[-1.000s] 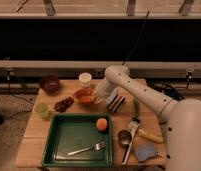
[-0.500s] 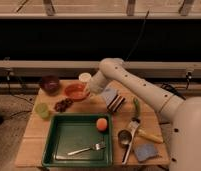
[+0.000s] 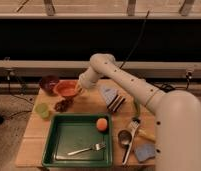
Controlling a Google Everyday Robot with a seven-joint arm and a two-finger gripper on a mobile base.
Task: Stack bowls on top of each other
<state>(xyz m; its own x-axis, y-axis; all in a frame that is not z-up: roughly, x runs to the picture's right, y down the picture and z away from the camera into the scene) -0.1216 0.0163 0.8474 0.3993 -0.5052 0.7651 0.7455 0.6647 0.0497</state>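
Observation:
The shallow orange-red bowl (image 3: 67,89) hangs well above the table's back left, held at its right rim by my gripper (image 3: 79,89), which is shut on it. The deeper dark maroon-brown bowl (image 3: 48,83) stands on the table immediately left of it, the two rims nearly touching in the picture. My white arm reaches in from the right and bends down to the bowl.
A small light-green cup (image 3: 42,110) and a dark clump of fruit (image 3: 62,105) lie in front of the bowls. A green tray (image 3: 54,150) holds an orange fruit (image 3: 102,124) and a fork (image 3: 87,148). A striped object (image 3: 114,101), a metal cup (image 3: 124,137) and a blue sponge (image 3: 144,152) lie to the right.
My gripper has carried the orange-red bowl leftward and slightly back, from the table's middle to right beside the maroon bowl. The white cup is now hidden behind my arm.

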